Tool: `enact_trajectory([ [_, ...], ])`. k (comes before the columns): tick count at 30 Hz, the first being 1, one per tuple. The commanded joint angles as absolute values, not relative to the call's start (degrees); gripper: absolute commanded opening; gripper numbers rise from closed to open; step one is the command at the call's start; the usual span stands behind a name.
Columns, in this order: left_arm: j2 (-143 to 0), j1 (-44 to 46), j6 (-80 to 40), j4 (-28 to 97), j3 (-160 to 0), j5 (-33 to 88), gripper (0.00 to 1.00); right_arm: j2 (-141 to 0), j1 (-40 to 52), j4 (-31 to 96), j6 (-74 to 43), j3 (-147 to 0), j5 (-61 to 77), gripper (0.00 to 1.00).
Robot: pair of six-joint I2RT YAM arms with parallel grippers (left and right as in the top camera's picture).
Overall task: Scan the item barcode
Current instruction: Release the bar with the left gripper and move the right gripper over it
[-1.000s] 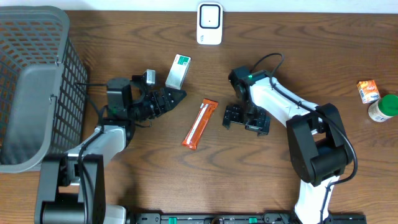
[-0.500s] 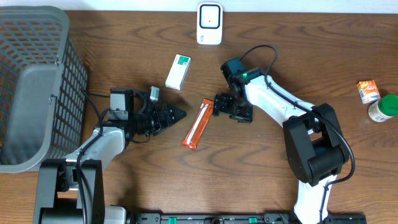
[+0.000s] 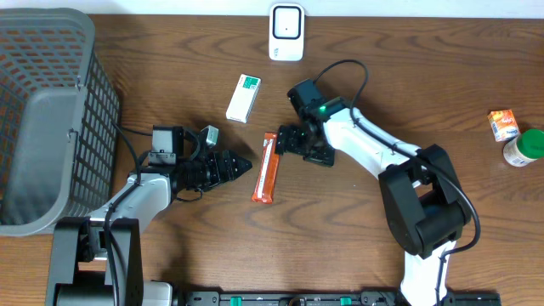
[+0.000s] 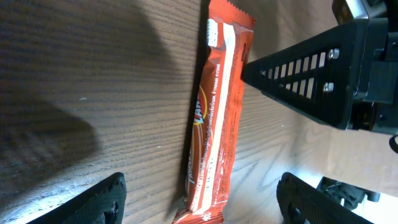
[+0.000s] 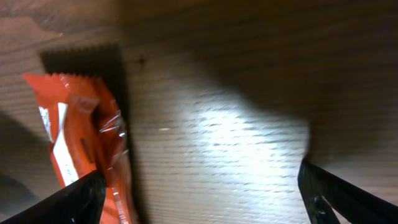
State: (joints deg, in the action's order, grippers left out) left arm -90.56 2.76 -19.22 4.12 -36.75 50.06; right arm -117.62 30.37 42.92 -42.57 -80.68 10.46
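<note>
Tabletop [image 3: 340, 229]: dark brown wood, everything below rests on it

Basket [image 3: 102, 93]: grey mesh, far left edge, well apart from the other items

Right arm [image 3: 374, 149]: white and black, reaches in from the right toward the middle. Left arm [image 3: 149, 191]: lies low, pointing right toward the middle

Scanner [image 3: 286, 32]: white, upright at the far middle edge, well apart from both arms

Box [image 3: 243, 98]: white with a green end, lying between the scanner and the left arm, touched by nothing

Snack bar [image 3: 268, 167]: orange wrapper with white print, flat on the tabletop at the middle, long axis running near to far with a slight tilt. It lies between the two grippers, near the box and well short of the scanner

Left gripper [image 3: 240, 164]: jaws apart and empty. In the wrist view the bar lies ahead, in line with the gap between the two fingers and not between them

Right gripper [image 3: 287, 141]: jaws spread wide, clamped on nothing. It sits at the bar's far end on its right side. In the left wrist view one black finger tip reaches the wrapper's edge; actual contact cannot be told

Jar [image 3: 523, 147]: green lid, far right edge

Small packet [image 3: 503, 125]: orange, just beside the jar
</note>
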Motion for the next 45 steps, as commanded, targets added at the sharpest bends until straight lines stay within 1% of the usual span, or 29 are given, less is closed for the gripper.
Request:
enact_trajectory([
  [1, -90.00, 2.63, -17.82, 4.47, -36.71, 49.41, 0.79, -117.86, 31.99, 42.52, -45.84, -80.66, 10.37, 0.95],
  [5, -90.00, 2.63, -17.82, 4.49, -36.71, 49.41, 0.79, -117.69, 32.42, 42.70, -45.80, -80.66, 10.44, 0.95],
  [8, -90.00, 2.63, -17.80, 4.47, -36.71, 49.39, 0.79, -117.69, 32.40, 41.47, -45.12, -80.66, 10.90, 0.99],
  [14, -90.00, 2.63, -17.80, 4.47, -36.71, 48.75, 0.79, -117.69, 32.42, 38.22, -45.01, -80.66, 11.97, 0.99],
  [17, -90.00, 2.50, -17.78, 4.47, -36.71, 48.75, 0.79, -117.73, 32.69, 36.97, -44.99, -80.66, 13.21, 0.95],
  [22, -89.03, -1.45, -17.80, 5.37, -36.71, 48.77, 0.79, -117.78, 33.10, 36.10, -45.25, -80.66, 13.43, 0.96],
  [28, -82.00, -10.55, -16.58, 12.56, -36.71, 48.77, 0.80, -118.41, 33.34, 36.97, -45.84, -80.66, 13.54, 0.95],
  [31, -76.82, -12.84, -14.09, 15.90, -36.73, 48.73, 0.80, -119.42, 33.36, 37.21, -45.84, -80.66, 12.29, 0.91],
  [35, -70.76, -13.21, -13.54, 18.74, -36.71, 47.09, 0.80, -121.14, 33.56, 37.17, -44.58, -80.66, 13.50, 0.90],
  [39, -67.11, -13.21, -13.54, 19.70, -36.71, 46.78, 0.81, -122.50, 34.24, 37.04, -44.10, -80.66, 13.37, 0.92],
  [40, -66.52, -13.21, -13.54, 19.70, -36.71, 46.81, 0.84, -122.50, 34.26, 36.88, -44.14, -80.66, 13.45, 0.91],
  [41, -66.22, -13.21, -13.54, 19.70, -36.71, 46.83, 0.84, -122.52, 34.28, 36.60, -44.12, -80.66, 13.58, 0.91],
  [45, -66.22, -13.21, -13.54, 20.03, -36.71, 46.83, 0.85, -122.52, 34.35, 35.48, -44.07, -80.66, 13.63, 0.85],
])
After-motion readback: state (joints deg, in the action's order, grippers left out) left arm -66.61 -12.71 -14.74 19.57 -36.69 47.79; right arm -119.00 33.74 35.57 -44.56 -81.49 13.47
